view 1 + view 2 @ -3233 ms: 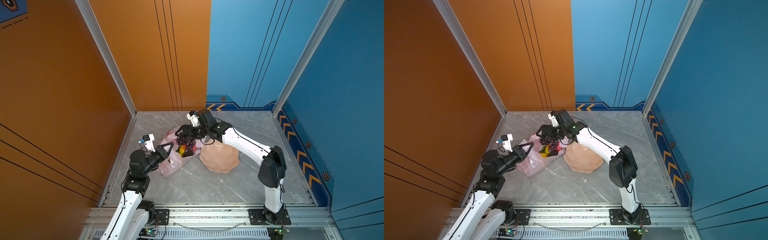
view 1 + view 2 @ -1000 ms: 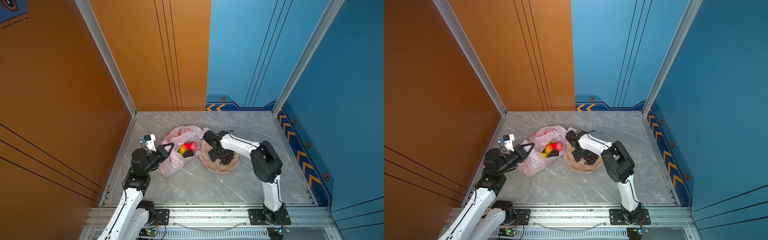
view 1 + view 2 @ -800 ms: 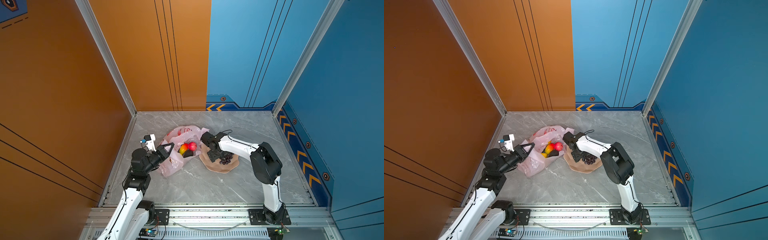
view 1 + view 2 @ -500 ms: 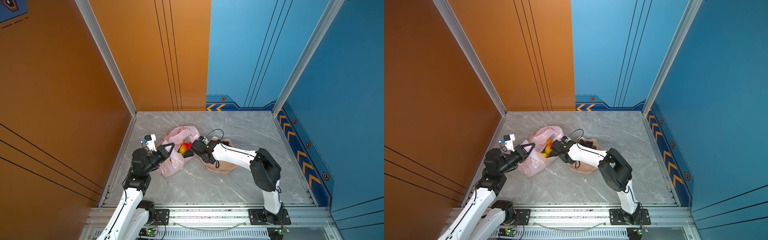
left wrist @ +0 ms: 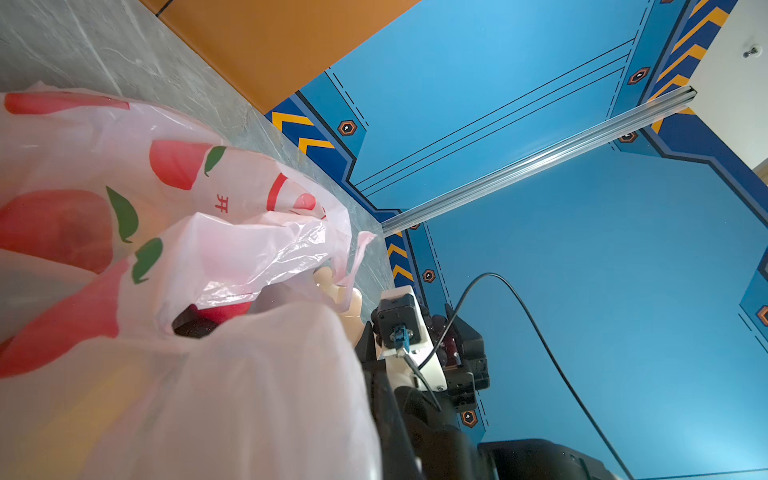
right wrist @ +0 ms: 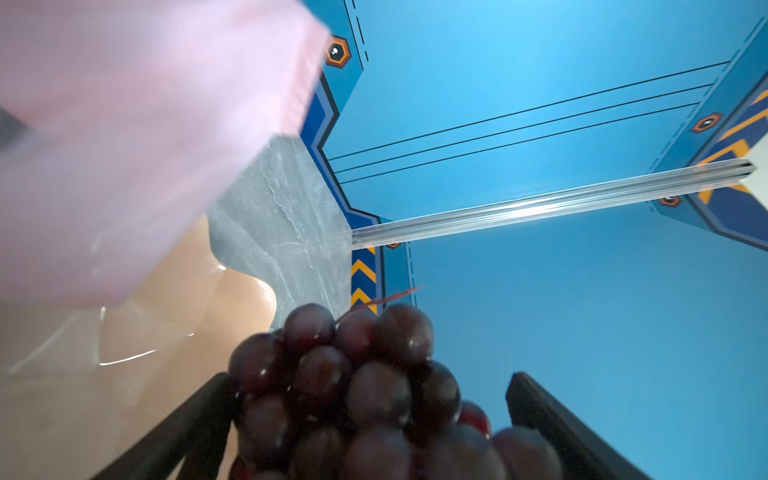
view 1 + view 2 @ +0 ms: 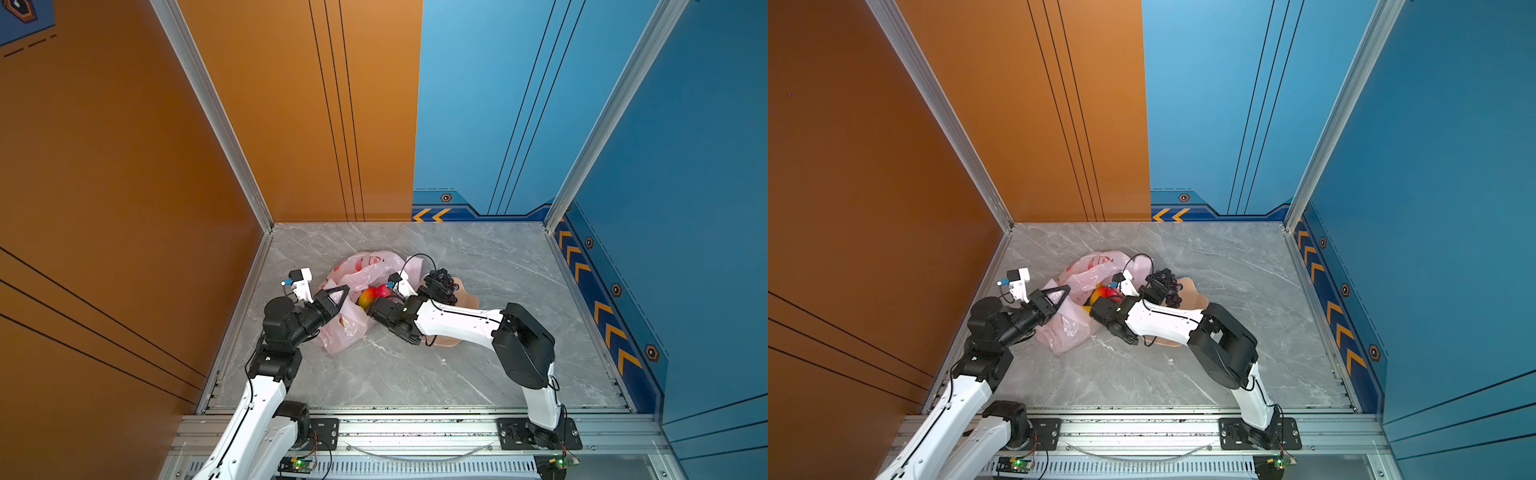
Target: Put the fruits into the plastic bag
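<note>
Pink plastic bag [image 7: 356,269], lying at nine o'clock of peach bowl [image 7: 467,300]; we list its nine o'clock rim pinched in the closed left gripper [image 7: 340,292]. We note right gripper [image 7: 436,279] open around grape bunch [image 7: 1173,293], over bowl's eleven o'clock edge. Red-yellow mango [image 7: 365,297] inside bag.

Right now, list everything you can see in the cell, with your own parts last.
plastic bag: one, pale pink with red fruit prints, on the table left of centre, mouth open
fruits in the bag: at least two showing, red and red-yellow, inside the mouth
grape bunch: one, dark purple, between the right gripper's open fingers, by the bowl's rim
bowl: one, peach, right of the bag, partly hidden
table: one, grey marble
walls: orange on the left, blue on the right
left gripper: one, black, shut on the bag's edge
right gripper: one, black, open around the grape bunch
</note>
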Action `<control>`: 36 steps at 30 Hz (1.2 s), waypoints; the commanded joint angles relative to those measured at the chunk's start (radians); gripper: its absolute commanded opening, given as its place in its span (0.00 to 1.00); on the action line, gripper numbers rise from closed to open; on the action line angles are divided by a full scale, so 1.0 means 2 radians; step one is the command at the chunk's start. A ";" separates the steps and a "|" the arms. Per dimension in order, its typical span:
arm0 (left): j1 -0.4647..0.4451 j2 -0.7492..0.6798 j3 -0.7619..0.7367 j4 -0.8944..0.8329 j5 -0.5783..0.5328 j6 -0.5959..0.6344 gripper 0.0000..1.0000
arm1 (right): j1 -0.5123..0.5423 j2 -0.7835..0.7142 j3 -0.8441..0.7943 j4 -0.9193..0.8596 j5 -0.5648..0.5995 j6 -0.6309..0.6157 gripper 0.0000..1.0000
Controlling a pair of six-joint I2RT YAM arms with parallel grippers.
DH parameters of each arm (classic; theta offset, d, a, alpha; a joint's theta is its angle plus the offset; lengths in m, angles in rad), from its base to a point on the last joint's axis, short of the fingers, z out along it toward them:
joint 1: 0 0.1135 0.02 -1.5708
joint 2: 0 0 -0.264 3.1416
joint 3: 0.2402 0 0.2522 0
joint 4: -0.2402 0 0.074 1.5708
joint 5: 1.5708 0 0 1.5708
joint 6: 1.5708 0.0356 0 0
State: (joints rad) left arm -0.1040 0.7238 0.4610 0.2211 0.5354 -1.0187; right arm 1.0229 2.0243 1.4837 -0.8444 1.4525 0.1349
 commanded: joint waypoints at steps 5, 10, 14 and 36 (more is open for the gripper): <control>0.003 -0.001 -0.004 0.014 0.005 0.002 0.00 | -0.011 -0.051 -0.028 0.021 -0.099 0.047 0.99; 0.004 -0.002 -0.006 0.012 0.004 0.004 0.00 | -0.038 -0.168 -0.091 0.114 -0.243 0.048 0.99; 0.003 0.001 -0.007 0.016 0.003 0.002 0.00 | -0.080 -0.200 -0.087 0.118 -0.423 0.065 1.00; 0.002 -0.001 -0.008 0.014 0.004 0.001 0.00 | -0.187 -0.014 0.074 -0.087 -0.642 0.036 0.93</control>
State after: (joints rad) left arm -0.1028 0.7296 0.4599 0.2287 0.5358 -1.0187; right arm 0.6533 1.9495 1.5776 -0.9524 0.1314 0.2581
